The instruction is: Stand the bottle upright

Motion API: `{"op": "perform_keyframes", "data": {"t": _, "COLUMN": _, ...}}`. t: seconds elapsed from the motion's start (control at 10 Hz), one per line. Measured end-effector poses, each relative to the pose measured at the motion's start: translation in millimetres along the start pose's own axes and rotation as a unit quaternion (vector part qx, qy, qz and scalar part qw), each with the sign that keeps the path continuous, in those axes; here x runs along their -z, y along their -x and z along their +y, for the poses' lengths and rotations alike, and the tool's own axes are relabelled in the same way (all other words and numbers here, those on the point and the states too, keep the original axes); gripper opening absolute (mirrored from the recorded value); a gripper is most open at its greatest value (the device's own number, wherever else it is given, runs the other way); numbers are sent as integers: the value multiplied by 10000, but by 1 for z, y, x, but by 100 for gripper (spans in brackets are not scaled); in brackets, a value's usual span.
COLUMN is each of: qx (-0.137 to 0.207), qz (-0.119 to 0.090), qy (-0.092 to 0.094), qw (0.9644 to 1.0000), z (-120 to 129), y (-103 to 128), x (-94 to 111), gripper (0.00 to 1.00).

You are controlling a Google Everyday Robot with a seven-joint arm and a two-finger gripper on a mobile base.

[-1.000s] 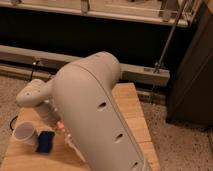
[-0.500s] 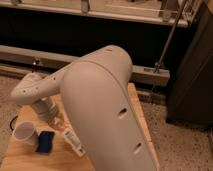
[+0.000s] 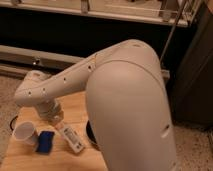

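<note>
The arm (image 3: 130, 100) fills most of my view, and its big white elbow shell covers the right half of the wooden worktop (image 3: 20, 160). The forearm reaches down to the left and ends at the gripper (image 3: 55, 119), well above the left-centre of the worktop. I cannot tell whether the gripper is apart or closed, because the wrist housing hides that from me. The bottle (image 3: 70, 138) begins right at the gripper's tip and runs diagonally toward the lower right. It looks to be lying on its side, though I can't make out whether the gripper touches it. A white paper cup (image 3: 25, 133) stands to its left, with a blue object (image 3: 45, 142) between cup and bottle. A dark round rim (image 3: 91, 134) shows just right of the bottle, partly behind the arm.
</note>
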Motion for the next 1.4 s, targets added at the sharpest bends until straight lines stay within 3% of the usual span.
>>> {"op": "perform_keyframes", "data": {"t": 0.4, "qx": -144, "qz": -857, "qy": -8, "qw": 9962, "z": -6, "y": -5, "x": 20, "gripper": 18}}
{"op": "perform_keyframes", "data": {"t": 0.7, "qx": -80, "qz": -1229, "qy": -63, "qw": 9924, "z": -5, "y": -14, "x": 22, "gripper": 18}}
{"op": "perform_keyframes", "data": {"t": 1.4, "qx": -52, "qz": -1535, "qy": -103, "qw": 9881, "z": -3, "y": -32, "x": 19, "gripper": 18}}
